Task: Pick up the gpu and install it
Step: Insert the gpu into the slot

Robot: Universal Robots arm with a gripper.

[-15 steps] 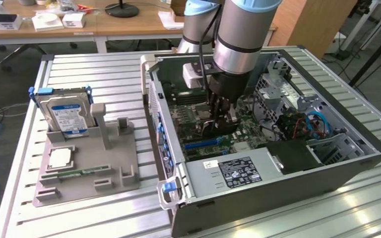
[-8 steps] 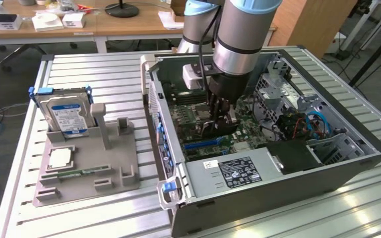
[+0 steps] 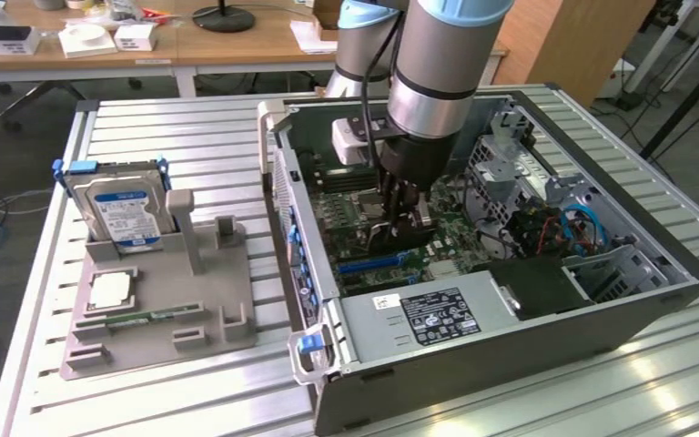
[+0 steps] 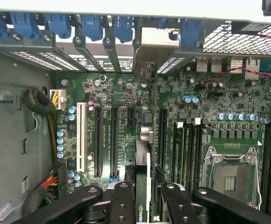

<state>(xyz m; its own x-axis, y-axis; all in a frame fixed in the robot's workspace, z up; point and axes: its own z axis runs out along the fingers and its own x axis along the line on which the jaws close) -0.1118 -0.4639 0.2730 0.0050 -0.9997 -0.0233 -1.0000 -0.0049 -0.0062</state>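
Observation:
The gpu (image 4: 145,154) is seen edge-on in the wrist view, a slim dark card running from between my fingers (image 4: 122,200) to its grey metal end bracket (image 4: 156,44) at the case's rear slot openings. It stands upright over the motherboard's black expansion slots (image 4: 113,140). My gripper (image 4: 147,198) is shut on the card from above. In the exterior view the gripper (image 3: 400,218) reaches down inside the open computer case (image 3: 641,309), with the gpu (image 3: 380,241) dark below it, close to the motherboard.
On the exterior view's left, a grey holder (image 3: 167,314) carries a silver hard drive (image 3: 125,209), a processor chip (image 3: 109,289) and a green memory stick (image 3: 143,319). The power supply (image 3: 429,314), drive cage (image 3: 611,269), cables (image 3: 574,228) and CPU socket (image 4: 231,175) surround the gripper.

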